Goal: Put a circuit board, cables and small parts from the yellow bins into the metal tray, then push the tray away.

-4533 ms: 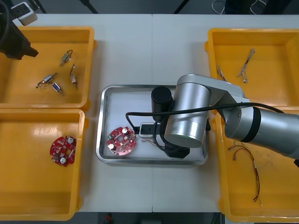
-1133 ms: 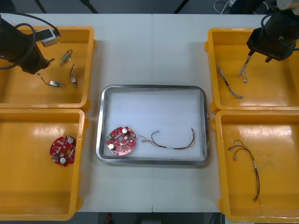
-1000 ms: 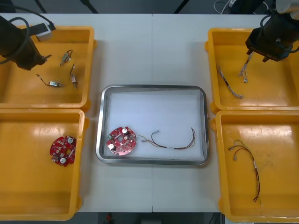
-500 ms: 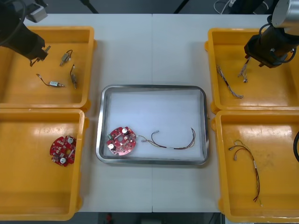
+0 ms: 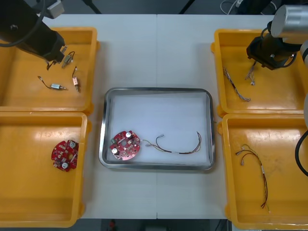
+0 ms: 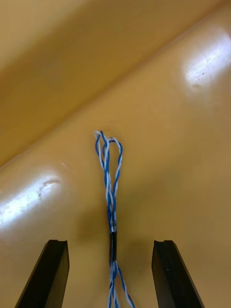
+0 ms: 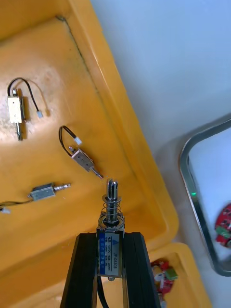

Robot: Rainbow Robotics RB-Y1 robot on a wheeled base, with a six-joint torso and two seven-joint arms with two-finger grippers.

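Two grippers over the far bins.
From the front the left gripper (image 5: pixel 52 47) hides its catch; its wrist view shows it clamped on a small metal part (image 7: pixel 110 225) above the far left bin (image 7: pixel 48 62), three loose parts (image 7: pixel 82 159) below. The right gripper (image 6: pixel 109 246) stands wide open in the far right bin (image 5: pixel 279 94), a blue and white cable (image 6: pixel 109 192) between its fingers (image 6: pixel 53 276), touching neither. A circuit board (image 5: pixel 125 145) lies in the metal tray (image 5: pixel 103 125).
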